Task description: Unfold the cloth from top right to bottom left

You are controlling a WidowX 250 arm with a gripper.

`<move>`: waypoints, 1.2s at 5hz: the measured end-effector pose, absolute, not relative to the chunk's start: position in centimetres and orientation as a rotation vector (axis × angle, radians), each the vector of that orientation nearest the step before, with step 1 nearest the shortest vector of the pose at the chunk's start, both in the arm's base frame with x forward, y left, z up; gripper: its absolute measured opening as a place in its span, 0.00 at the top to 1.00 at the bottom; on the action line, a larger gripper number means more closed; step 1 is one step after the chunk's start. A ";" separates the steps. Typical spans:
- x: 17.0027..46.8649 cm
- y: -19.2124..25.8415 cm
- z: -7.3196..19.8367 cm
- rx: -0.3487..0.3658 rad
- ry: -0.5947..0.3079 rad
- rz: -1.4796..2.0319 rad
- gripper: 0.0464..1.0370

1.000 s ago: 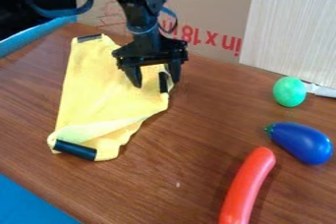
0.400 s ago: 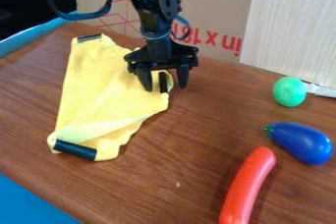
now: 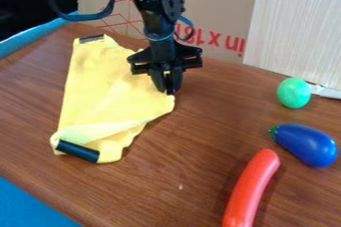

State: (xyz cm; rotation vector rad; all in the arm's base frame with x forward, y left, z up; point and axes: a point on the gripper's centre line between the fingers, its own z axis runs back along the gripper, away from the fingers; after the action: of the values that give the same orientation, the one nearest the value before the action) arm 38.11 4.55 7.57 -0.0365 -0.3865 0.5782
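While my pincer [image 3: 168, 90] is clamped on one edge of the yellow cloth [image 3: 106, 89], the rest kinda sprawls beside it on the tabletop [image 3: 193, 159]. Blue toy eggplant [image 3: 307, 145] and green ball [image 3: 293, 93] sit well apart, on its other side.

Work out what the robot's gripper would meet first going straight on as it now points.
The gripper points down, jaws closed on the edge of the yellow cloth, so it would probably meet the cloth's lower layer beneath first; the gap is unclear.
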 end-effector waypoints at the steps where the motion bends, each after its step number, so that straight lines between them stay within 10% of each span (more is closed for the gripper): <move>1: 37.9 4.2 7.4 -0.068 -0.359 0.560 0.94; 6: 31.5 12.0 11.5 -0.313 -0.319 0.487 0.99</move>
State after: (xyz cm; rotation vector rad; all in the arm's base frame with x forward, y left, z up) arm 31.52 12.00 11.53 -0.3132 -0.3190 0.4868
